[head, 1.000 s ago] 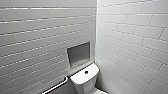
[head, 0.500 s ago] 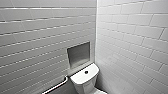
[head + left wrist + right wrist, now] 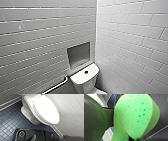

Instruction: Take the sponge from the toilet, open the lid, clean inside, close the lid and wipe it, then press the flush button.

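The right gripper (image 3: 134,139) clamps the bright green, speckled foam sponge (image 3: 134,115), which curls over. The glossy white oval lid (image 3: 46,110) lies shut on the white ceramic toilet (image 3: 26,110); how the left gripper (image 3: 37,137) stands cannot be told.

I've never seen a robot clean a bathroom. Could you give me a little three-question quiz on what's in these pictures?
1. True or false: the lid is raised.
2. What colour is the sponge close before the right wrist camera? A) yellow B) bright green C) pink
3. Fill in: the dark round flush button sits on top of the white ____.
Key: 1 false, it lies shut; 2 B; 3 tank.
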